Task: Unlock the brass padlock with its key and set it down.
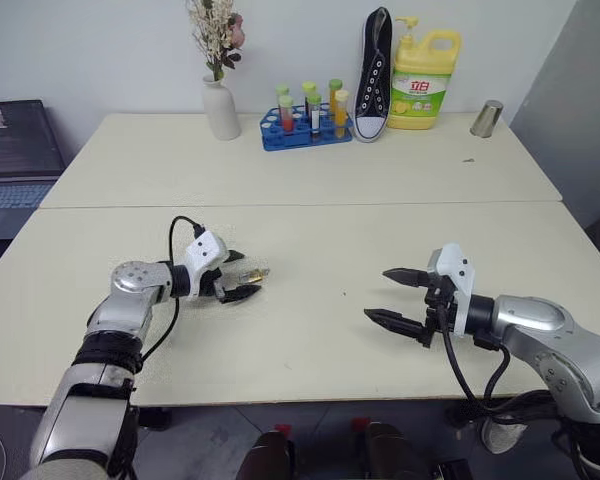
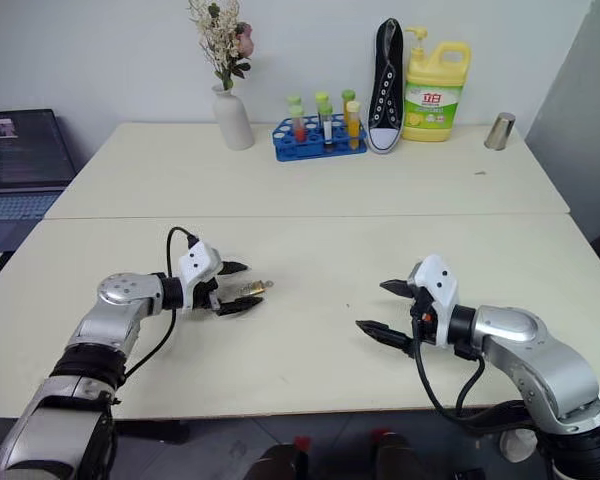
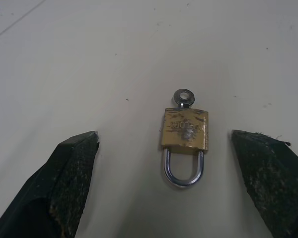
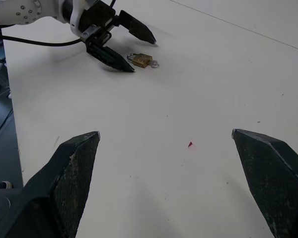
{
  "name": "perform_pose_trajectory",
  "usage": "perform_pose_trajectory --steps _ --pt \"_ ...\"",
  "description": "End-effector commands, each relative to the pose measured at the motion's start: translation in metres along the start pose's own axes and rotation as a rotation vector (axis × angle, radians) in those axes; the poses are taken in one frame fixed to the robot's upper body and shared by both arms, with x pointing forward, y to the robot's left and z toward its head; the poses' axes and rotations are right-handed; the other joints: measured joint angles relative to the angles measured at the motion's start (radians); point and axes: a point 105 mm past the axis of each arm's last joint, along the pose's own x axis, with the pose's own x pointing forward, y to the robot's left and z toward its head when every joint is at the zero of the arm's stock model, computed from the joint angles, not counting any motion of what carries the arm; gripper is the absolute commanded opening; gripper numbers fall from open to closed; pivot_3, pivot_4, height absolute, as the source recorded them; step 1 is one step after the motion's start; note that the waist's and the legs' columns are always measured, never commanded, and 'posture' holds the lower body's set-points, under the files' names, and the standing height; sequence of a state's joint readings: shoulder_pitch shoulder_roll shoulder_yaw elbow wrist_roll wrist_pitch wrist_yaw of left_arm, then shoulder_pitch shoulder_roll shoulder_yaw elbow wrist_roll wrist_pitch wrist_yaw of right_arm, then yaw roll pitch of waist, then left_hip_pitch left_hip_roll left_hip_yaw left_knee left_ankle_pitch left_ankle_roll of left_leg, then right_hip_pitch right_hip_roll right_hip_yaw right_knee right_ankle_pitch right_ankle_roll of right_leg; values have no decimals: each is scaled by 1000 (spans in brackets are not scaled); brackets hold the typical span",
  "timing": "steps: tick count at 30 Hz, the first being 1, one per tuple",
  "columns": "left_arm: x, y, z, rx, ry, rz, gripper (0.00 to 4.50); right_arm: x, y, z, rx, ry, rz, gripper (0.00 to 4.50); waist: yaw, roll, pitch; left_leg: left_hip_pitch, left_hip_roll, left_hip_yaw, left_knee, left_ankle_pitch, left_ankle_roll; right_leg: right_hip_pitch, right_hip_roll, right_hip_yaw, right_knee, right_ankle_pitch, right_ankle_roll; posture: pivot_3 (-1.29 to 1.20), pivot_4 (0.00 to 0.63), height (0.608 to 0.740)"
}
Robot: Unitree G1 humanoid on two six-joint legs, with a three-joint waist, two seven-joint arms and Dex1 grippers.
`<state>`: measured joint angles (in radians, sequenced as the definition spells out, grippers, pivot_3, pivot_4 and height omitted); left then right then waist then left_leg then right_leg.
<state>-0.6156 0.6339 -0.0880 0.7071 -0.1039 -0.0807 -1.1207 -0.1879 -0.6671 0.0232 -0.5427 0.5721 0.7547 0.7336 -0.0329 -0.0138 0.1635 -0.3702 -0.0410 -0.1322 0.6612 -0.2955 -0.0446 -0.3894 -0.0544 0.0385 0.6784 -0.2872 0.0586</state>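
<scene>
Padlock: the small golden-brass padlock (image 3: 185, 130) with a thin silvery shackle lies flat on the cream tabletop (image 1: 310, 340); it is the landmark for what follows; its shackle end is turned towards the left gripper's wrist.
Key: a slim silvery metal key (image 3: 183, 96) with a round holed head juts from the padlock's body at the end opposite the shackle; only the head is visible, touching the brass body.
Left gripper: the left gripper (image 1: 242, 274), two black pointed fingers on a white housing, has its jaws spread wide with one fingertip on either side of the padlock; neither finger touches the padlock; nothing is held.
Right gripper: the right gripper (image 1: 387, 295), also black-fingered with a white housing, hangs over the tabletop well apart from the padlock, on the side away from the left gripper; its jaws are spread wide and empty; its fingers point back towards the padlock.
Table seam: a straight join between two cream tabletops runs beyond the padlock.
Far things: well beyond the padlock stand a white vase of dried flowers (image 1: 220, 108), a blue rack of coloured tubes (image 1: 305, 128), a black canvas shoe (image 1: 374, 72) propped upright, a yellow detergent bottle (image 1: 423, 78) and a small metal cup (image 1: 487, 118).
</scene>
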Motion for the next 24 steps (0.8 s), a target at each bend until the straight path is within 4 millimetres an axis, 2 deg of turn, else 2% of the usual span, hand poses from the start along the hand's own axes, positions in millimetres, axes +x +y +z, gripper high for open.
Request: perform_pose_trajectory --steps 1,7,8,10,17,19,21,24 --pt "1 5 1 34 15 -12 4500 -1 6 12 -31 -32 4 4473 0 0 0 0 0 0 0 0 0 0 0 0 0 0 0 0 150 740" --pt "3 4 -10 17 100 -88 4500 -4 8 14 -23 -28 -11 4473 1 0 0 0 0 0 0 0 0 1 0 0 0 0 0 0 150 740" --pt "2 3 -12 13 114 -101 4103 -5 7 14 -22 -28 -15 4500 1 0 0 0 0 0 0 0 0 1 0 0 0 0 0 0 150 740" --pt "1 1 -16 0 132 -119 3651 -5 7 15 -19 -30 -20 4500 0 0 0 1 0 0 0 0 0 1 0 0 1 0 0 0 150 740" --pt "1 -5 -24 12 177 -155 1508 -5 7 17 -16 -34 -23 4500 -1 0 0 4 0 0 0 0 0 3 1 0 2 0 0 0 150 740" --pt "5 -8 -16 18 120 -161 976 -5 6 17 -23 -31 -24 4500 -1 0 0 5 1 0 0 0 0 4 1 0 2 0 0 0 150 740" --pt "9 -16 -1 38 49 -204 970 -6 6 16 -23 -27 -25 4500 -1 0 0 5 1 0 0 0 0 4 1 0 2 0 1 0 150 740" --pt "14 -32 28 184 -53 -266 970 -8 3 15 -22 -14 -35 4500 0 0 0 4 1 0 0 0 0 3 1 1 1 0 0 0 150 740"
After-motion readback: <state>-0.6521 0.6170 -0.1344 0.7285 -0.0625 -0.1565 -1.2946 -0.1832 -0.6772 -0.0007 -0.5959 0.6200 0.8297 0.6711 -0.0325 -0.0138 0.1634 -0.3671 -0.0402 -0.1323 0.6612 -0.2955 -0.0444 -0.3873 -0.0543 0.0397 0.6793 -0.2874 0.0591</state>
